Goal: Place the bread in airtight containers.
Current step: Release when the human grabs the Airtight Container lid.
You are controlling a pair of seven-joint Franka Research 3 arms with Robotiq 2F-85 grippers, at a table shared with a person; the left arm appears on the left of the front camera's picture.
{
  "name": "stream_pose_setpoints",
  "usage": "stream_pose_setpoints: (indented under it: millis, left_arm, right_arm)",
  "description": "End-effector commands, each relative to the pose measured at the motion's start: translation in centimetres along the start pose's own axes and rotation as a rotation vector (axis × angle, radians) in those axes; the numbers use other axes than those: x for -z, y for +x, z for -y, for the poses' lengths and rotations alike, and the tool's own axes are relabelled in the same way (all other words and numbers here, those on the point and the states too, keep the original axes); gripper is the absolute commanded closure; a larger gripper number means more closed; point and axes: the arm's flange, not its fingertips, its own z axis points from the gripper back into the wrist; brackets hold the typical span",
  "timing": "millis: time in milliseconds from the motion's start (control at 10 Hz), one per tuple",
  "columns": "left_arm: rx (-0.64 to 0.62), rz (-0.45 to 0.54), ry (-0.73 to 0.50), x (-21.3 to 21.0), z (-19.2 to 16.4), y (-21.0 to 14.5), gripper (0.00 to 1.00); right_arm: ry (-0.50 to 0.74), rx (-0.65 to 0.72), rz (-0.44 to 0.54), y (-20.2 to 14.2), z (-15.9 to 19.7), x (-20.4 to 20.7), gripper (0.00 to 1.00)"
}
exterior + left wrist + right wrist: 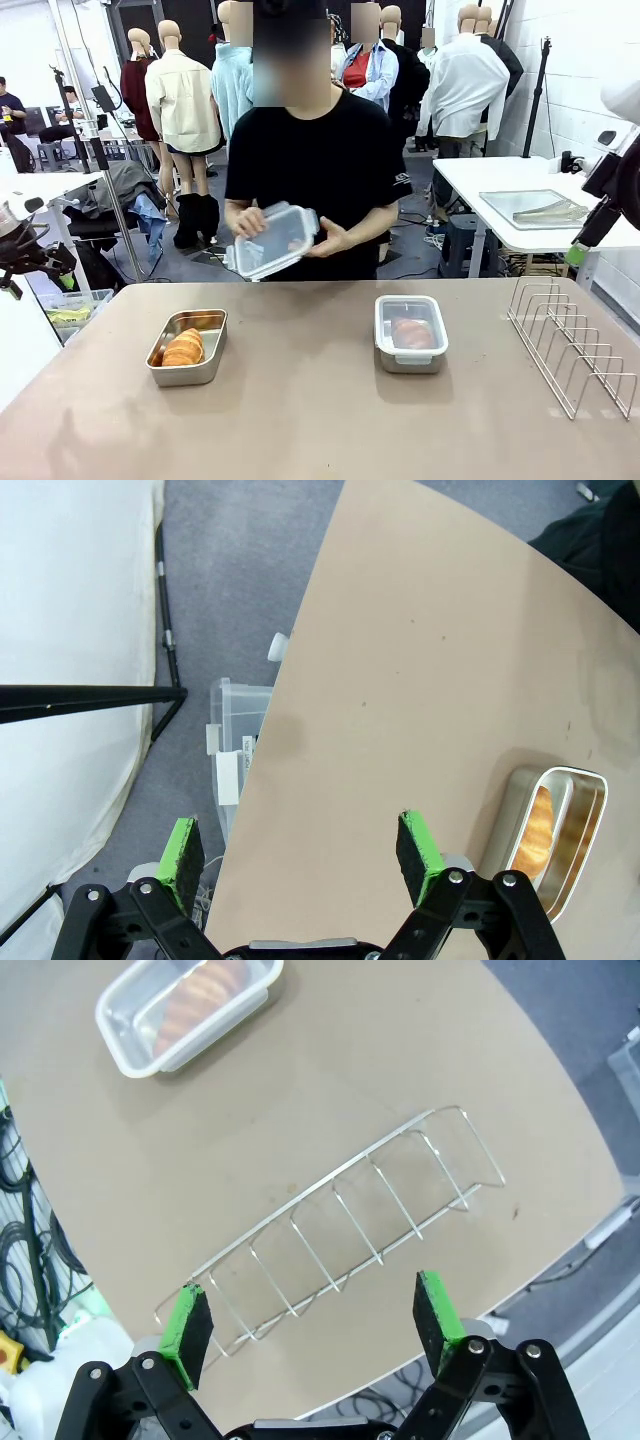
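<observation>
Both grippers stand wide apart and hold nothing. Left gripper (298, 852) hovers off the table's (320, 420) left edge, above the floor and a plastic bin, short of the open container. Right gripper (312, 1325) hangs by the far end of the wire rack (340, 1230), with the lidded container farther off beyond it.

Landmark: the open container (188, 346), a shiny steel pan with rounded corners, on the left half of the table.

Findings, near to far:
- One bread (184, 348) lies inside the open container, golden-brown and ridged, toward its near-left side. A warm reflection shows on the pan's far wall.
- To the right of the open container, well apart, stands the lidded container (411, 333), its clear white-rimmed lid on, a second bread (413, 332) visible through it.
- Farther right again stands the wire rack, empty.
- Beyond the open container, across the far edge of the table, the person's hands (290, 238) hold the loose lid (272, 241) tilted.

Risks, as judged:
- The lid could seat crooked if lowered at its present tilt, leaving one clip unlatched.
- The bread sits off-centre; a high ridge may catch the lid.
- Either arm reaching in while the person closes the pan could knock the hands or shove the light pan across the smooth top.
</observation>
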Motion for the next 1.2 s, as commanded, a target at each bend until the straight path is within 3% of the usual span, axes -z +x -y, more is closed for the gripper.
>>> stream_pose_setpoints:
  millis: [0, 1100]
  left_arm:
    - [-0.002, 0.002, 0.002, -0.09, -0.17, 0.0, 0.0]
    - [-0.002, 0.002, 0.002, -0.09, -0.17, 0.0, 0.0]
  right_arm:
    - [0.009, -0.016, -0.01, 0.08, 0.39, -0.15, 0.0]
    - [0.009, -0.016, -0.01, 0.08, 0.39, -0.15, 0.0]
